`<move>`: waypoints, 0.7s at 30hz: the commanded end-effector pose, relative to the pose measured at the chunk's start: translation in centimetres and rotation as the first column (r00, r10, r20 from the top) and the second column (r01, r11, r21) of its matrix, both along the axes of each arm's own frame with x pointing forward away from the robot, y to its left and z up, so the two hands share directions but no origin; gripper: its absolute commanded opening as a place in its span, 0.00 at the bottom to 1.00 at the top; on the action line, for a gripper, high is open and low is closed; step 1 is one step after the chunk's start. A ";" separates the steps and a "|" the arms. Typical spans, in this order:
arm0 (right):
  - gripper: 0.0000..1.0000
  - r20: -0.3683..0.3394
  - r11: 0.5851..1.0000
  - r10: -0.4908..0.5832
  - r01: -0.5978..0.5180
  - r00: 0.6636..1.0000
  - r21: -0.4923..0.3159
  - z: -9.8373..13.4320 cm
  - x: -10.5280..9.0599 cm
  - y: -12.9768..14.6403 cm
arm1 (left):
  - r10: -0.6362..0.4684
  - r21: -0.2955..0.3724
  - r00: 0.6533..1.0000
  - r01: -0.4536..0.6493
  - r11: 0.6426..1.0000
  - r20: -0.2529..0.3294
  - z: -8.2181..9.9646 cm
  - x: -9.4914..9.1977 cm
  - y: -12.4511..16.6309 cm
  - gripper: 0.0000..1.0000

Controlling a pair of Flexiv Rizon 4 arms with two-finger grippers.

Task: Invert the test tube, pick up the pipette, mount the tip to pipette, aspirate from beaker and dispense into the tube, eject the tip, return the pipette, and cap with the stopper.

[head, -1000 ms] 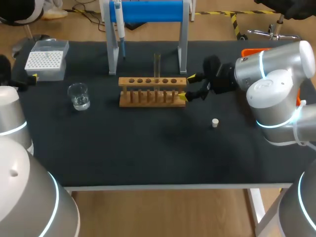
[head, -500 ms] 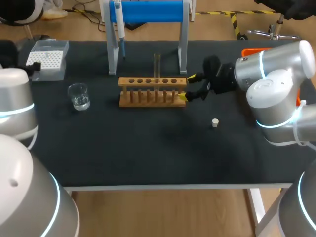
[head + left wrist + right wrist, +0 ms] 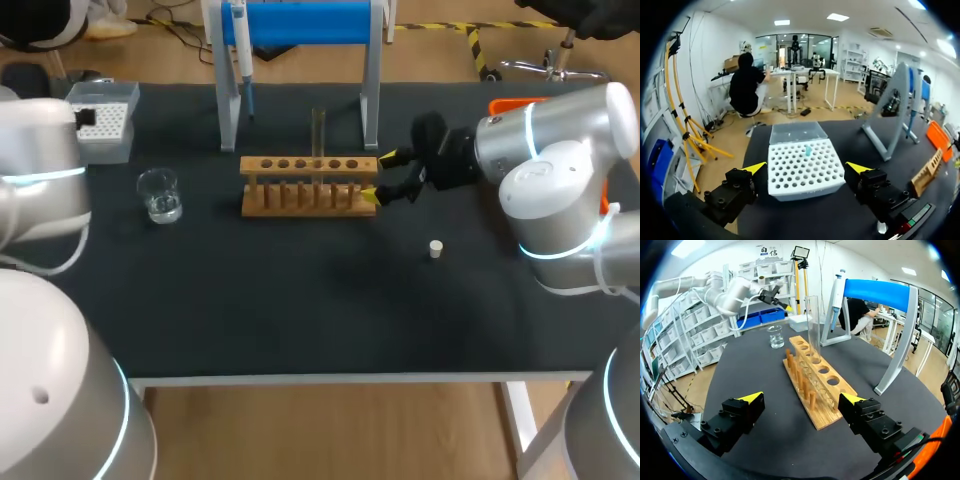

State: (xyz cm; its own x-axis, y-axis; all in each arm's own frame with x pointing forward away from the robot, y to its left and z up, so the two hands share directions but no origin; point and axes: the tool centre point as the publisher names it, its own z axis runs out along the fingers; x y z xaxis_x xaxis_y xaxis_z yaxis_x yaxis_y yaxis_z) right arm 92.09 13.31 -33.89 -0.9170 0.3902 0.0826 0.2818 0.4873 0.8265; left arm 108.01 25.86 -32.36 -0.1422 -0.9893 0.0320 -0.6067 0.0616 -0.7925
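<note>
Your right tool [image 3: 801, 397] stands wide before the wooden rack [image 3: 816, 390], the clear glass test tube [image 3: 813, 322] upright in it. Your left tool [image 3: 806, 167], wide too, faces the white perforated tip box [image 3: 790, 176].

White tip box [image 3: 805, 167], tan rack [image 3: 310, 163], blue stand [image 3: 310, 22].

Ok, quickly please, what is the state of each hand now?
Left hand: open, holding nothing.
Right hand: open, holding nothing; the rack lies just ahead of it.
</note>
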 end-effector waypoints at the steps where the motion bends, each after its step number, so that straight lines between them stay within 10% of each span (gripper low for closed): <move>1: 1.00 -0.003 1.000 0.004 -0.004 1.000 -0.001 0.1 0.1 -0.1 | 0.023 0.026 0.991 -0.020 0.999 -0.131 -1.3 2.1 -0.7 1.00; 19: 1.00 -0.003 1.000 0.004 -0.004 1.000 -0.001 0.1 0.1 -0.1 | 0.058 0.038 0.989 -0.053 0.998 -0.133 -2.2 3.2 -1.9 1.00; 21: 1.00 -0.003 1.000 0.004 -0.004 1.000 -0.001 0.1 0.1 -0.1 | 0.056 0.036 0.990 -0.051 0.998 -0.132 -2.2 3.3 -2.0 0.88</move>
